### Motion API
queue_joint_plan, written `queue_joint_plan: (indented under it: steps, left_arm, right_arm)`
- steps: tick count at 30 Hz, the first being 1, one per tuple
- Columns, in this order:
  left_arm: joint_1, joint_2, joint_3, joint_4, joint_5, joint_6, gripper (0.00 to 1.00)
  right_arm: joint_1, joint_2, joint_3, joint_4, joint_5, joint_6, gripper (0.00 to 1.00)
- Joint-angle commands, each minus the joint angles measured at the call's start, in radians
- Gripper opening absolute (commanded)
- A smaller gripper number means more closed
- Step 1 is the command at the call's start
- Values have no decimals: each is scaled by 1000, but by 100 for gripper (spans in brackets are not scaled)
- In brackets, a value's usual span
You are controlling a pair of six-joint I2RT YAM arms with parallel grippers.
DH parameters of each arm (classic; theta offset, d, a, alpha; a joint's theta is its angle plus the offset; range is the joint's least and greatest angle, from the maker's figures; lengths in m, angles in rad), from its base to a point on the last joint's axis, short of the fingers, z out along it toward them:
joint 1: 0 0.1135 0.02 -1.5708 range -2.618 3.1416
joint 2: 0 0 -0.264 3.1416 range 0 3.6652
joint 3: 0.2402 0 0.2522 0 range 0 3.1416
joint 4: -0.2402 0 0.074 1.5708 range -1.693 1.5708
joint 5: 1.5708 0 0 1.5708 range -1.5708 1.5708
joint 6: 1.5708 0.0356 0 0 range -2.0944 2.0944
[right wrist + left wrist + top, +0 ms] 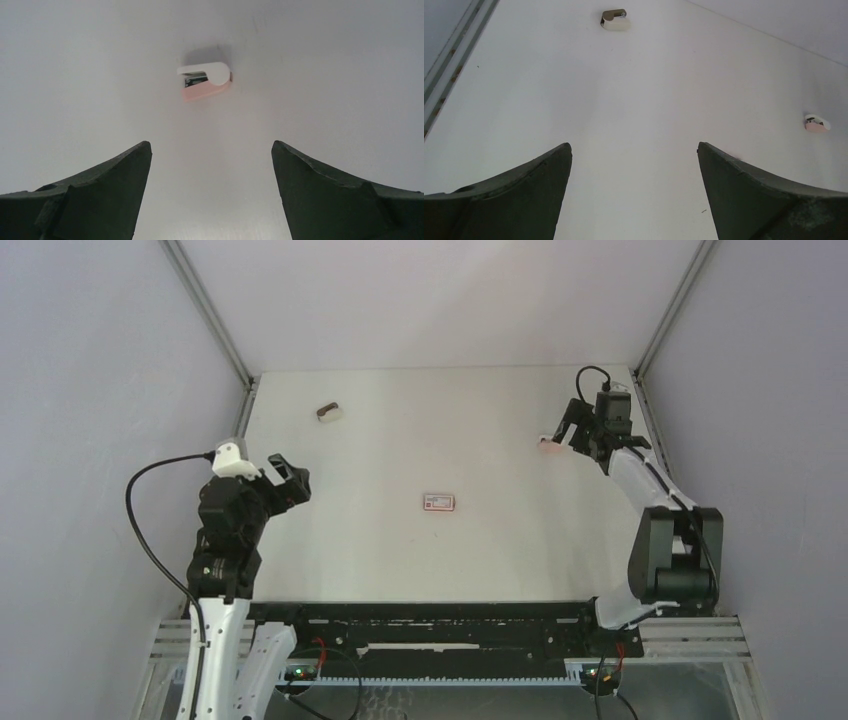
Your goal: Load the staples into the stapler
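The small pink-and-white stapler (548, 444) lies at the far right of the table. My right gripper (566, 430) hovers just short of it, open and empty. In the right wrist view the stapler (205, 80) lies ahead of the open right gripper (210, 147), apart from both fingers. A small white box with a red label (439, 502) rests mid-table; the staples themselves are hidden. My left gripper (292, 476) is open and empty at the left side, well away from the box. From the left wrist, the open left gripper (634, 150) faces bare table, with the stapler (816, 123) far right.
A small brown-and-white object (328, 412) lies at the far left of the table, also seen as the brown-and-white object (614, 20) at the top of the left wrist view. Grey walls with metal rails (208, 310) enclose the table on three sides.
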Motion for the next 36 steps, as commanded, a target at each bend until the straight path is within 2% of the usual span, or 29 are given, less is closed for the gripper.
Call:
queue_joint_plan:
  steps: [1,7,11,23,36]
  left_arm:
    - [10,14,-18,37,16,11,100]
    - [10,60,-26,42,22,2,100]
    - [10,73,-24,34,3,5,100]
    - [10,91,-23,31,27,3,100]
    - [9,89,-22,30,27,3,100]
  right_arm:
    - [-34,122,122,-11,-84,-25,90]
    - [-43,298,258,-32,-194,-17,91]
    - [-30,355,311,-61,-202,-41,90]
    - [-24,410,351,-86,-219,-58,88]
    - [31,486,449,-149,-110,-94,85]
